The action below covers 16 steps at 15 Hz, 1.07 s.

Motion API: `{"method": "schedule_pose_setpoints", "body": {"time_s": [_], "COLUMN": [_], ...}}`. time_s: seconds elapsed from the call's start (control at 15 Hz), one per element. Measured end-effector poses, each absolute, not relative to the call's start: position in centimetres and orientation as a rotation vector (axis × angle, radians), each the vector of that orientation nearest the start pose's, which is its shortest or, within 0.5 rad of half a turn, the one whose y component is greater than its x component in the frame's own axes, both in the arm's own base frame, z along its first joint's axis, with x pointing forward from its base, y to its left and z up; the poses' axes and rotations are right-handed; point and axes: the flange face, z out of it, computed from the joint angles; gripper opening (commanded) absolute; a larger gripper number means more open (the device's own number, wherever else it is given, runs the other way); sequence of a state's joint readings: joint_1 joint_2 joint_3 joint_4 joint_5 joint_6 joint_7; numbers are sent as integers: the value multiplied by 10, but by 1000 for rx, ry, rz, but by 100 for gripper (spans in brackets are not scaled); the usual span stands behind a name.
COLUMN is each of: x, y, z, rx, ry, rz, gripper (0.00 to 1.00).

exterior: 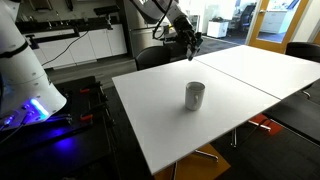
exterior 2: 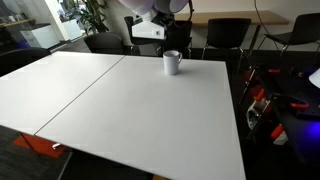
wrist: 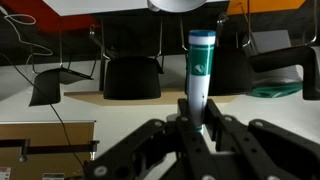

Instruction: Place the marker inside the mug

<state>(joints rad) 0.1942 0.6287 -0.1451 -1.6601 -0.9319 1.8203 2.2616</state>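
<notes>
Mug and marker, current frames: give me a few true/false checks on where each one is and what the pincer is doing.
1. The mug stands upright on the white table. True.
2. The marker lies on the table beside the mug. False: the pincer holds it, with the green-capped end sticking out past the fingers in the wrist view.
3. The pincer is lowered into the mug. False: in an exterior view it hangs in the air near the table's far edge, apart from the mug.
4. The mug does not show in the wrist view. False: that view shows part of the mug at its top edge, along with chairs and the table edge beyond the marker.
</notes>
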Motion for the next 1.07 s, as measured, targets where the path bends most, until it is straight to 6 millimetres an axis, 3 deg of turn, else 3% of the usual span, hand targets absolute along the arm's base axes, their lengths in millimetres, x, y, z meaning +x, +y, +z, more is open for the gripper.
{"method": "schedule_pose_setpoints", "body": {"time_s": [0.13,0.2,0.67,1.07], "x": [653,653,653,652], "y": [-24,-24,-27,-36], "z": [247,247,237,202], "rx": [1462,1462,1416,1382], "ry": [-1707,-1707,-1641,-1577], "rz": [811,811,859,835], "gripper": [20,5,5,5]}}
